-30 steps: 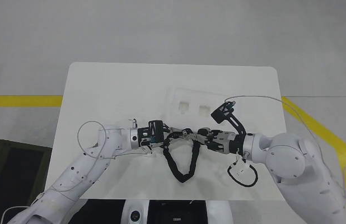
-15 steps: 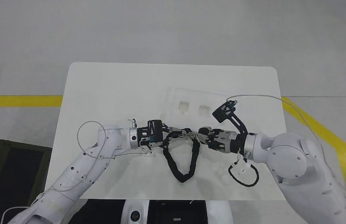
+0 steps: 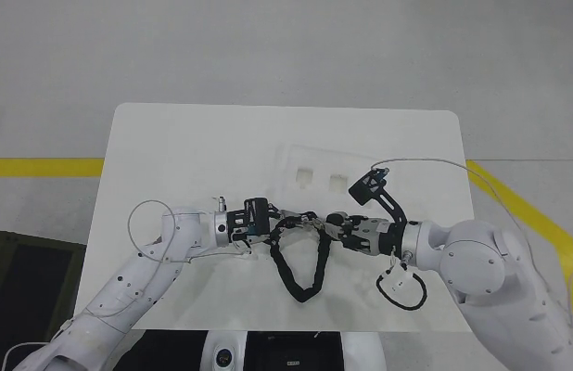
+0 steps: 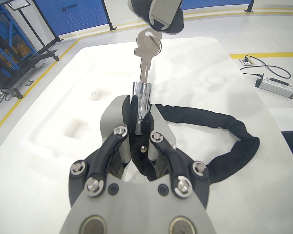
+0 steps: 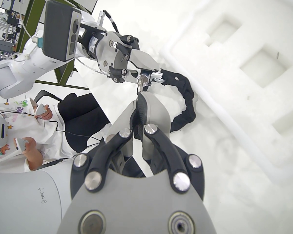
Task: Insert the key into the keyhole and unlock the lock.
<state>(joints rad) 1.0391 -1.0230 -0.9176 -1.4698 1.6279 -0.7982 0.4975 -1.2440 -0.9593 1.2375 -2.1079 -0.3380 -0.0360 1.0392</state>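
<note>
Change: since half a second ago the right gripper has edged slightly toward the left gripper; the chain loop lies as before.
Left gripper: fingers drawn narrow, clamped on the chrome lock, whose end stands out past the fingertips toward the right gripper.
Right gripper: pinched tight on the head of the key, facing the left gripper tip to tip.
Key: between the two grippers, in line with the lock; blade tip inside the lock's end, most of the blade bare.
Chain: black-sleeved, leaving the lock beside the left gripper's fingers and drooping in a loop to the table below both grippers.
Tray: white foam with square pockets, on the table beside both grippers, on the side away from the chain loop.
</note>
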